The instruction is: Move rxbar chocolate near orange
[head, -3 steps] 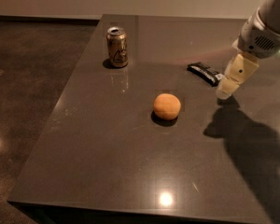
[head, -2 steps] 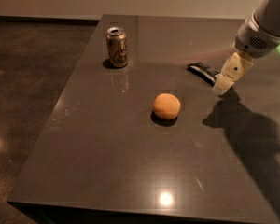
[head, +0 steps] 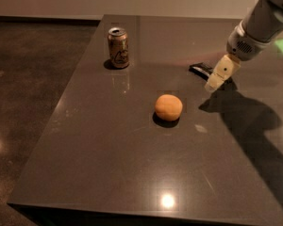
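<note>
The rxbar chocolate (head: 199,69) is a flat black bar lying on the dark table at the right rear; only its left part shows. My gripper (head: 216,79), pale and pointing down from the grey arm at the upper right, stands over the bar's right end and hides it. I cannot tell whether it touches the bar. The orange (head: 168,107) sits near the table's middle, in front of and to the left of the bar, about one orange-width away from the gripper.
A gold-brown drink can (head: 118,47) stands upright at the left rear of the table (head: 108,164). The table's left edge drops to a dark floor. The arm's shadow falls across the right side.
My gripper has moved left, from beside the bar's right end to over it. The bar, the orange and the can have not moved.
</note>
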`<state>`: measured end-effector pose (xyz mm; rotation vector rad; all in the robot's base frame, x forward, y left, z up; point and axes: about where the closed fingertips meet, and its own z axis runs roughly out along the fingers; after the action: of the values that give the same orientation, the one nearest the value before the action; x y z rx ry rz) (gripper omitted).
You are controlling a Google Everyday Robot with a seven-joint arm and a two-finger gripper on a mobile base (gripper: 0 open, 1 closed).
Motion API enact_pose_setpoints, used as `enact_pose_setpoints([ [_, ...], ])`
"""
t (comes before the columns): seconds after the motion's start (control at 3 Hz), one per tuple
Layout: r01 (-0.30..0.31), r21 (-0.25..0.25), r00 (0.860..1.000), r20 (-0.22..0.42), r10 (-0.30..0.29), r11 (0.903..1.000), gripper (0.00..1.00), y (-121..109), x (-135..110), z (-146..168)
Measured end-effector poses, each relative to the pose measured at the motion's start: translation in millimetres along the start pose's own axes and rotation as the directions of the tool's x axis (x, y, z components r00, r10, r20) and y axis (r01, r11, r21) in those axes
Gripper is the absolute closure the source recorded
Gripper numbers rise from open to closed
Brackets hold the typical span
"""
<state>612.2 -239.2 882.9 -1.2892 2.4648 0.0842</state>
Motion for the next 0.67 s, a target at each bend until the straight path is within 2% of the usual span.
enact_pose_setpoints([
  [0.67, -0.057, -0.025, 0.998, -0.026, 0.056, 0.9981, 0.0, -23, -7, 40],
])
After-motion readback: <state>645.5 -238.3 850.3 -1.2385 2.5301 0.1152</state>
